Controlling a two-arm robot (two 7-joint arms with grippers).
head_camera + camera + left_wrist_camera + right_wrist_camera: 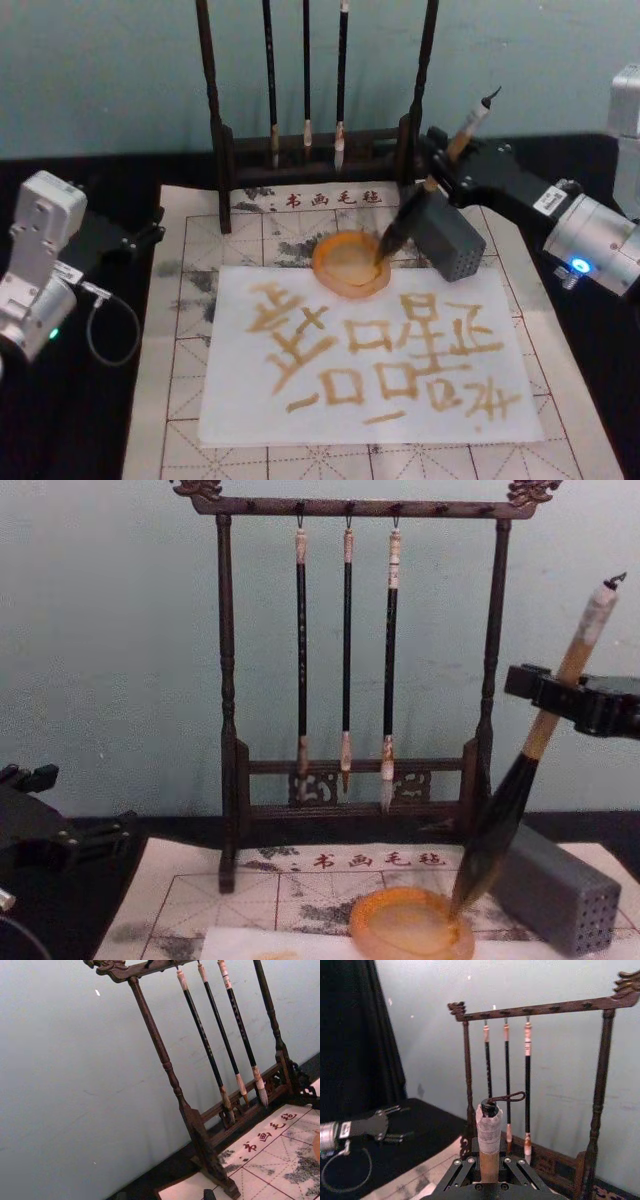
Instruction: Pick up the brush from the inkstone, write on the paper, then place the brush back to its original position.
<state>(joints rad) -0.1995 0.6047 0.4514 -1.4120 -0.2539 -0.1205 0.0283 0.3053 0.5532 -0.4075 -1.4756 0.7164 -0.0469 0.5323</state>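
The brush [405,220] leans with its bristle tip resting in the inkstone [345,268], an orange-amber round dish at the paper's far edge. My right gripper [441,166] is shut on the tan upper handle. In the chest view the brush [505,810] slants down from the right gripper [548,702] into the inkstone [410,928]. The right wrist view looks along the handle of the brush [489,1130] to its white cap and loop. The white paper [450,405] carries several tan written characters. My left gripper [140,238] is parked at the left, open and holding nothing.
A grey block [447,240] with a perforated end lies just right of the inkstone. A dark wooden rack [228,150] with three thin hanging brushes stands behind it. A gridded felt mat [180,400] lies under the paper on the black table.
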